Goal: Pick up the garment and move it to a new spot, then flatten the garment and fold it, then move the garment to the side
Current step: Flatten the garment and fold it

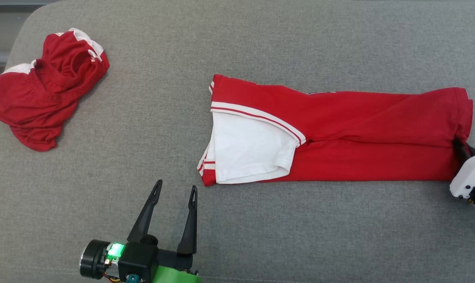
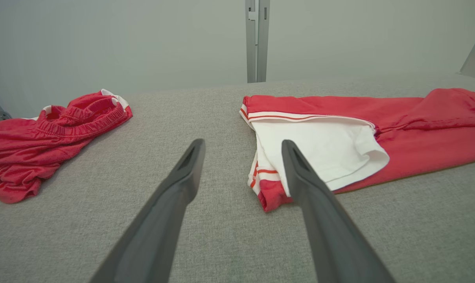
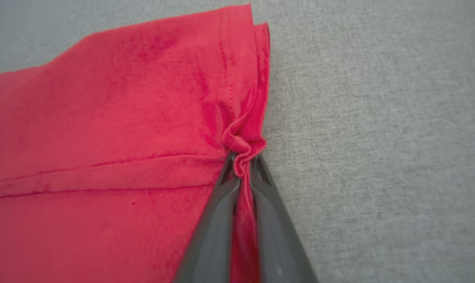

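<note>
**Item: shirt** [image 1: 359, 137], red knit with one white sleeve [image 1: 249, 149] and striped trim.

**Location:** It is lying on the grey pad [image 1: 261, 243] as a long, narrow folded band, well apart from the shorts [image 1: 45, 94] and on the robot's right of them. The sleeve end is facing the shorts. The hem [image 3: 261, 78] end is pointing away from them.

**Handling (judged):**
- It is looking light, soft and limp, and not fragile.
- Lifted from a single hold, it is likely to sag and trail.
- The stacked layers may slide over one another and spoil the fold.
- The knit may drag a little on the pad's cloth.

**Where to hold (judged):**
- The hem edge farthest from the shorts, pinched through all layers, is serving as one hold.
- A second hold at the sleeve-end corner nearest the shorts would be keeping the band taut and square.

**Right gripper** [image 3: 243, 159]: It is clenching the hem at the end farthest from the shorts, with a small pucker of red cloth bunching at the pinch.

**Left gripper** [image 1: 175, 186]: It is standing spread wide and holding nothing. It is hovering over the bare pad between the shorts and the sleeve end, nearer the sleeve and nearer the robot than either.

**Shorts:** They are lying crumpled and untouched.
</note>
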{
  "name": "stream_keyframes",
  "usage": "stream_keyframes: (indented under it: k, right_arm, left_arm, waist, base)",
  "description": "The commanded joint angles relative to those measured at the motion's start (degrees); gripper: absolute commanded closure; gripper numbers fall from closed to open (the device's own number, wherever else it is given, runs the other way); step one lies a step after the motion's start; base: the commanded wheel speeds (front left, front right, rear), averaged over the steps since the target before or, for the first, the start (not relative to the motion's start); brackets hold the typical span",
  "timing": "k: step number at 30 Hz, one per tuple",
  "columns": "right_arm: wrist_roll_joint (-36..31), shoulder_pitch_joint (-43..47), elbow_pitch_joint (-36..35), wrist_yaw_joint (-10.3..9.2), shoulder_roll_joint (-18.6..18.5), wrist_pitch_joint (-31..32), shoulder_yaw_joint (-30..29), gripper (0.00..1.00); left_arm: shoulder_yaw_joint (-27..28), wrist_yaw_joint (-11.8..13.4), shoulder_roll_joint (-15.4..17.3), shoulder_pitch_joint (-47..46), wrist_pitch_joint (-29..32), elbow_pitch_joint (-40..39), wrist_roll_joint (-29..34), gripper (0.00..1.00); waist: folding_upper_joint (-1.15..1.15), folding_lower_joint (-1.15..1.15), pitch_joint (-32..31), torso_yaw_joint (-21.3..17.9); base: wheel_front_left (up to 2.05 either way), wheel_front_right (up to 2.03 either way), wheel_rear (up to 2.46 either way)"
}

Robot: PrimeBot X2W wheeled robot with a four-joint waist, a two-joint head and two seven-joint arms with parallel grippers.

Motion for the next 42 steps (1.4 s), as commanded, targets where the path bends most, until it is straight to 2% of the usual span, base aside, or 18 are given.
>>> stream_keyframes:
  k: [1, 13, 21, 26, 33, 38, 42]
  right_arm:
    - [0.1, 0.2, 1.0, 0.12, -0.2, -0.3, 1.1, 1.00]
    - [-1.2, -3.1, 2.5, 0.02, -8.3, -5.6, 2.6, 1.00]
    - [-4.1, -5.2, -0.1, 0.02, -13.5, -6.6, 3.2, 1.00]
    - [-6.0, -5.8, -5.2, 0.03, -13.2, -5.2, 3.1, 1.00]
    - [-9.3, -3.1, -16.8, 0.04, -11.0, -1.0, 0.9, 1.00]
    - [-12.7, 0.6, -25.5, 0.05, -7.9, 3.4, -2.4, 1.00]
    - [-15.7, 4.1, -32.7, 0.05, -3.6, 6.9, -5.5, 1.00]
  left_arm:
    - [-0.1, 0.0, 0.0, -0.2, 0.0, 0.1, -0.1, 0.00]
    - [0.9, -0.7, 0.0, -0.1, 0.0, -0.3, 1.2, 0.00]
    - [1.9, -1.4, 0.3, -0.1, 0.0, -0.4, 1.6, 0.00]
    - [2.0, -1.4, 0.2, 0.1, 0.0, 0.0, 1.6, 0.00]
    - [1.2, -1.1, 0.1, 0.6, 0.0, 0.5, 0.8, 0.00]
    - [0.7, -0.4, 0.1, 1.0, 0.0, 0.3, 0.5, 0.00]
    - [0.3, -0.1, 0.0, 1.0, 0.0, 0.2, 0.2, 0.00]
  waist:
    - [0.00, 0.00, -0.3, -0.3]
    - [0.00, 0.00, 0.1, -2.4]
    - [0.00, 0.00, 0.6, -4.6]
    - [0.00, 0.00, -0.1, -5.5]
    - [0.00, 0.00, -2.2, -4.8]
    - [0.00, 0.00, -3.1, -3.1]
    - [0.00, 0.00, -3.3, -1.4]
  base:
    - [0.00, 0.00, 0.00]
    - [0.00, 0.00, 0.00]
    - [0.00, 0.00, 0.00]
    - [0.00, 0.00, 0.00]
    - [0.00, 0.00, 0.00]
    - [0.00, 0.00, 0.00]
    - [0.00, 0.00, 0.00]
